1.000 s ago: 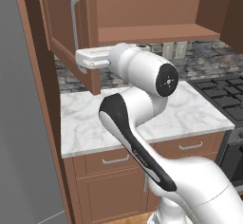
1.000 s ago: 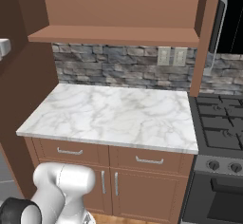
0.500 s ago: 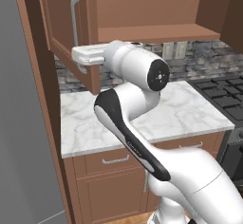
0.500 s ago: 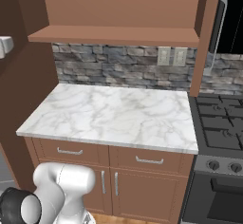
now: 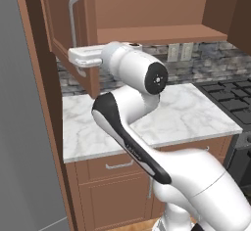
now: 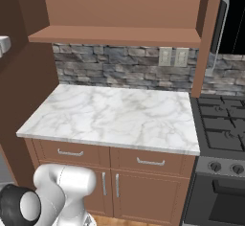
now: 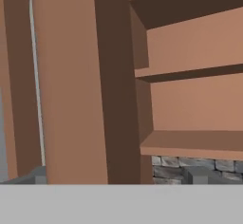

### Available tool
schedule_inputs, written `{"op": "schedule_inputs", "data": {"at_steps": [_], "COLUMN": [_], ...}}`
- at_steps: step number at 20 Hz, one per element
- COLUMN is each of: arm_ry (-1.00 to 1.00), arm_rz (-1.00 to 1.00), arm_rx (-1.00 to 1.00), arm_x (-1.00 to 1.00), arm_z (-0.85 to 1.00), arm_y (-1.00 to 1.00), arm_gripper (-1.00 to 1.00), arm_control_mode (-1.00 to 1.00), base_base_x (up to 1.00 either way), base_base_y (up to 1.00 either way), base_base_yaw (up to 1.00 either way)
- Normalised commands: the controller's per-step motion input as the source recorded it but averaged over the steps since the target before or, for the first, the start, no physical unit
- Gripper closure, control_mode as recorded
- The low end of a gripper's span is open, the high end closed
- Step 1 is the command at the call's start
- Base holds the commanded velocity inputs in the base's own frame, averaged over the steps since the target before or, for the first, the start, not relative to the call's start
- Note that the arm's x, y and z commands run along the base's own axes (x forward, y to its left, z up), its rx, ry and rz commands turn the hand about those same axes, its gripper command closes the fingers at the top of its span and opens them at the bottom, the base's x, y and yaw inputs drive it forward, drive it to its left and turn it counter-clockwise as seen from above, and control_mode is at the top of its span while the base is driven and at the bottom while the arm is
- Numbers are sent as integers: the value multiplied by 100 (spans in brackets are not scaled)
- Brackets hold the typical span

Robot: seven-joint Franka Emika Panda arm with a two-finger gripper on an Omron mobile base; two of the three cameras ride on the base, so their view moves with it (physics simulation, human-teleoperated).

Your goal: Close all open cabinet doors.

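Shifted a bit further left and up since a second ago, hand now right against the swung-out left cabinet door (image 5: 66, 24), just under its silver bar handle (image 5: 73, 22). Gripper (image 5: 81, 68) pointing sideways beside the door's lower edge, jaws spread wide, nothing held. Door hanging wide open over the left end of the marble counter (image 6: 119, 117). Right cabinet door (image 6: 215, 33) also standing open near the stove (image 6: 222, 134). Bare shelf (image 7: 190, 144) visible up close inside.

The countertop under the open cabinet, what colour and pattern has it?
White marble countertop with grey veins, clearest in the right base view.
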Motion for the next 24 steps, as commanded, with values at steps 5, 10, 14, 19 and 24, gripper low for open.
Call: {"op": "schedule_inputs", "data": {"at_steps": [5, 10, 14, 19, 24], "arm_ry": [0, 0, 0, 0, 0], "arm_rz": [0, -1, -8, -11, -8], "arm_rx": [0, 0, -1, 0, 0], "arm_x": [13, 17, 12, 8, 14], "arm_z": [0, 0, -4, -5, -5], "arm_y": [15, 3, -14, -28, -42], "arm_gripper": [-100, -100, -100, -100, -100], "arm_control_mode": [-100, -100, -100, -100, -100], "base_base_x": [0, 0, 0, 0, 0], "base_base_y": [0, 0, 0, 0, 0], "base_base_yaw": [0, 0, 0, 0, 0]}}
